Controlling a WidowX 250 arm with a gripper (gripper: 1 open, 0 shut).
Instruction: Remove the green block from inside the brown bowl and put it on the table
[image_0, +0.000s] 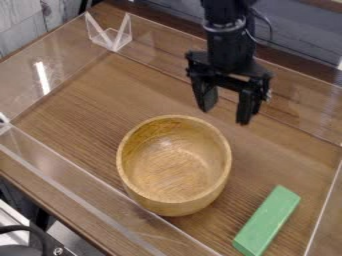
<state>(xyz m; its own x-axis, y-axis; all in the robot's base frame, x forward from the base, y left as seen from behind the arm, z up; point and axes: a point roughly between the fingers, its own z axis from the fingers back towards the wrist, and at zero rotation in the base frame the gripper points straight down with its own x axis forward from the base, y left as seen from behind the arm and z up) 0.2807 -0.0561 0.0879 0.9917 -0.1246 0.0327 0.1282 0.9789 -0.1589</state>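
Camera view: The end effector hangs above the table with its fingers pointing down, jaws spread wide and holding nothing. The brown bowl stands upright near the table's centre, at roughly 7 o'clock from the end effector and apart from it; its interior shows only wood grain. The green block lies flat on the table at about 4 o'clock from the bowl, just beside its rim, near the clear acrylic wall.

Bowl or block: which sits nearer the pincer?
The bowl. The open pincer hangs just beyond its far rim; the green block lies at the table's near-right corner.
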